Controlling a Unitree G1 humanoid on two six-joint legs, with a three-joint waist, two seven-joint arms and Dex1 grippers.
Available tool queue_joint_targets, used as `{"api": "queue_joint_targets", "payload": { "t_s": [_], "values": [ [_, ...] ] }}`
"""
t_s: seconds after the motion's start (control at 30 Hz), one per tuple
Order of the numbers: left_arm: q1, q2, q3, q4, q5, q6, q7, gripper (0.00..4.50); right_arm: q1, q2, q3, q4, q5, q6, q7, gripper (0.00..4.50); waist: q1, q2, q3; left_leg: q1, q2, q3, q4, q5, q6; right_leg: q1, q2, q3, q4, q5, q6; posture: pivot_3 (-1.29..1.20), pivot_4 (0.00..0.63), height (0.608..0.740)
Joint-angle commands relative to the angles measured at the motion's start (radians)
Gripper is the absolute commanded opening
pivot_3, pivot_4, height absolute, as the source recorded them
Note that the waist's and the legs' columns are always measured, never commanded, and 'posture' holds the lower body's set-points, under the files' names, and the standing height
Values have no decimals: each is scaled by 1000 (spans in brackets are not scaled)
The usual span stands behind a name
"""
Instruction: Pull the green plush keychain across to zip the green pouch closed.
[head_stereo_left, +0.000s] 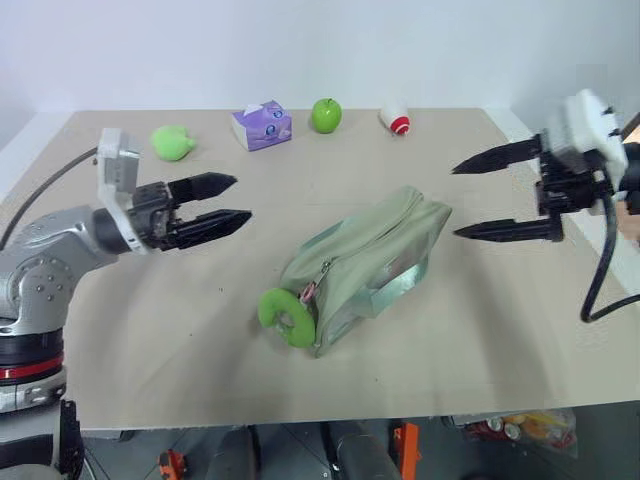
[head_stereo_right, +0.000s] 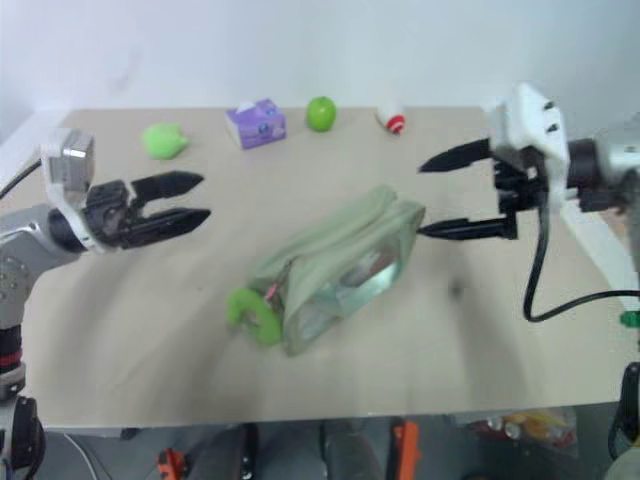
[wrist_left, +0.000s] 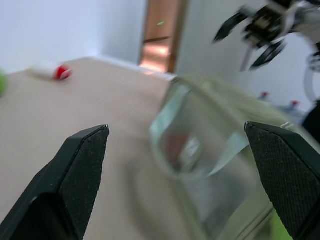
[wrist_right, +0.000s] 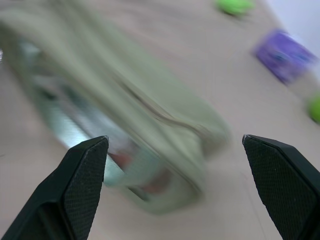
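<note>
Green plush keychain (head_stereo_left: 286, 317) at green pouch (head_stereo_left: 372, 255) near end, zipper seemingly unclosed, left gripper (head_stereo_left: 232, 201) spread, right gripper (head_stereo_left: 460, 200) spread

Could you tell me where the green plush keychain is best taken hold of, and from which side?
Probably grip the green plush keychain across its fuzzy ring, which stands on its edge at the near-left end of the green pouch. The left claw, open and nearer, could come down from above on its free outer side, away from the pouch.
</note>
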Motion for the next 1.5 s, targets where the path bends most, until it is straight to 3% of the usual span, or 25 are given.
{"api": "queue_joint_targets", "payload": {
  "t_s": [0.03,0.23,0.6,0.83,1.0,1.27,1.37,1.5],
  "values": [
    [-35,-15,-9,-43,-28,5,0,4488,-80,44,43,-31,-25,-26,45,4456,1,0,0,0,0,0,0,0,0,0,0,0,0,0,0,0,150,740],
    [-67,-56,-9,-56,-54,2,30,4488,-127,129,133,-7,-85,-77,89,4456,5,0,0,-1,0,-1,2,0,0,0,0,0,1,0,0,0,150,740],
    [-50,-84,22,-75,-100,9,103,4488,-88,58,232,-75,24,-107,104,4456,6,0,0,-1,0,-2,2,0,0,1,0,0,2,1,1,0,150,740],
    [-47,-90,6,-70,-89,-3,112,4488,-48,109,278,-44,-72,-142,90,4456,6,0,0,-1,0,-2,6,0,0,1,1,0,3,1,1,0,150,740],
    [-55,-94,-4,-57,-78,-7,112,4500,-21,126,261,-17,-109,-154,99,3080,7,0,0,-1,0,-2,9,0,0,2,1,0,3,2,2,0,150,740],
    [-54,-104,-10,-39,-54,-15,109,4500,-36,142,255,36,-150,-190,101,164,6,0,0,-1,0,-2,9,0,0,2,1,0,3,2,2,0,150,740],
    [-52,-104,-3,-23,-36,-30,109,4500,-103,198,256,108,-222,-157,-2,164,2,0,0,-1,0,-2,10,0,0,2,1,0,3,3,2,0,150,740],
    [-78,-86,72,8,-50,-59,134,4500,-173,263,255,92,-248,139,-122,164,2,0,0,-1,0,-2,10,1,0,2,1,0,4,5,2,0,150,740]
  ]
}}
